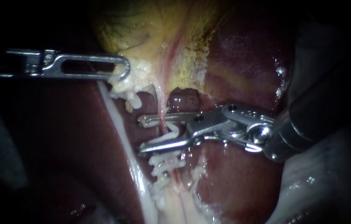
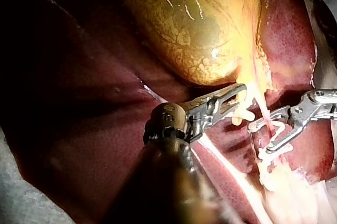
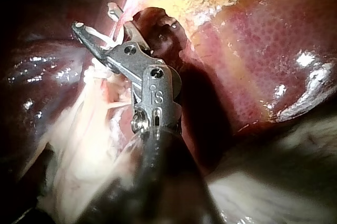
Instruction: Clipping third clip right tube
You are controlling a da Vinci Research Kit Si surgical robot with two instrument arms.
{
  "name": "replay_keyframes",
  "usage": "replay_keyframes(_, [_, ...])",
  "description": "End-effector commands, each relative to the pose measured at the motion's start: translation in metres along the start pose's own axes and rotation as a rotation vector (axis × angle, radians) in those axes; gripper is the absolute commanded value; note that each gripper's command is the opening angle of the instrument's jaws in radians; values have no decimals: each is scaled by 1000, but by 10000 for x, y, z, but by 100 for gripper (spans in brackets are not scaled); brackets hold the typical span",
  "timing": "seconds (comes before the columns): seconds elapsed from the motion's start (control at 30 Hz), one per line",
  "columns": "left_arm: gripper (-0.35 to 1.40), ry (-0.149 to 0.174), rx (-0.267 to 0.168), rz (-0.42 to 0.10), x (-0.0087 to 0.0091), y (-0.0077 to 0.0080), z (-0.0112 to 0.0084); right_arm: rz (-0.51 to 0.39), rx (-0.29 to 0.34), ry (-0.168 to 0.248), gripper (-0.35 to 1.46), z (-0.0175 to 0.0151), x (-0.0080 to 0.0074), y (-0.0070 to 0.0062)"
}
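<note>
Endoscope view: left instrument (image 1: 123,68) jaws clamped on gallbladder (image 1: 154,37) neck, likely tensioning right tube (image 1: 163,111). Right instrument (image 1: 141,135) jaws apart, straddling it gallbladder-side of existing clips (image 1: 165,164), presumably aligned for clipping.

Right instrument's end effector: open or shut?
Open: a clear gap shows between the silver right instrument's jaws, which straddle the thin pinkish right tube.
</note>
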Motion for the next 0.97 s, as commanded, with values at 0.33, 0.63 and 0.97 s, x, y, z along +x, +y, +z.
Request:
replay_keyframes(0.33, [-35, 0, 0, 0, 0, 0, 0, 84, -48, -23, -35, -10, 2, -3])
replay_keyframes(0.63, [-35, 0, 0, 0, 0, 0, 0, 83, -50, -23, -35, -10, 1, -3])
replay_keyframes(0.97, [-35, 0, 0, 0, 0, 0, 0, 89, -48, -23, -35, -11, 1, -2])
